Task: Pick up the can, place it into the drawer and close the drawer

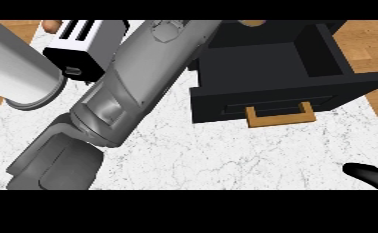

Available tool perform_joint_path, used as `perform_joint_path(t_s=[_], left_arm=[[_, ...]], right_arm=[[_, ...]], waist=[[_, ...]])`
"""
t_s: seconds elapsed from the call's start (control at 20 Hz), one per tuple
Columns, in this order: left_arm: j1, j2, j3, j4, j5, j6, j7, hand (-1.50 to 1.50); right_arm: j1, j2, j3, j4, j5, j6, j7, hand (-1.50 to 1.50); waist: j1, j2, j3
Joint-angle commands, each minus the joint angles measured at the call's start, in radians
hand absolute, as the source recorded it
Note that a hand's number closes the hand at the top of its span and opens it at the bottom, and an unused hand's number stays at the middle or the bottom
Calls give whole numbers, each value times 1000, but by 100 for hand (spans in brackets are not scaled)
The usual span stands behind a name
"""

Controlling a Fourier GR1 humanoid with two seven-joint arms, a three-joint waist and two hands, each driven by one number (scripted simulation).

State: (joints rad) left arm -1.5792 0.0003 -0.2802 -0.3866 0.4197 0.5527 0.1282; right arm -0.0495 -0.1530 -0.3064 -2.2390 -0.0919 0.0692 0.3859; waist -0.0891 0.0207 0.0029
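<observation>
The left forearm [140,82] lies left of the open drawer [214,102]; the right hand [363,172] shows below the drawer, and I cannot tell whether it is open or curled.

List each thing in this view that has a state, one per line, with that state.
Drawer: pulled open, handle toward the robot.
Toaster: upright, slots facing up.
Left forearm: stretched over the counter beside the drawer; its robot hand out of view.
Right robot hand: at lower right edge, open or shut unclear.
</observation>
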Motion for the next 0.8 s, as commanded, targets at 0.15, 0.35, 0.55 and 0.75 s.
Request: perform_joint_path(t_s=[0.15, 0.35, 0.55, 0.75], left_arm=[[9, 0, -37, 52, 46, 88, -75, -150], [-38, 0, -36, 78, 67, 96, -68, -150], [-14, 0, -41, 48, 124, 119, -73, -150], [-43, 0, -8, 70, 151, 84, -93, -150]], right_arm=[[-9, -20, 10, -52, -13, 7, 48, -150], [-45, -59, 43, -7, 79, 27, -4, -150], [-56, -89, 63, 35, 123, 71, -104, -150], [-104, -140, 124, 82, 271, 77, -146, -150]], waist=[[-20, 2, 0], [-22, 10, 0], [-25, 9, 1], [-4, 15, 0]])
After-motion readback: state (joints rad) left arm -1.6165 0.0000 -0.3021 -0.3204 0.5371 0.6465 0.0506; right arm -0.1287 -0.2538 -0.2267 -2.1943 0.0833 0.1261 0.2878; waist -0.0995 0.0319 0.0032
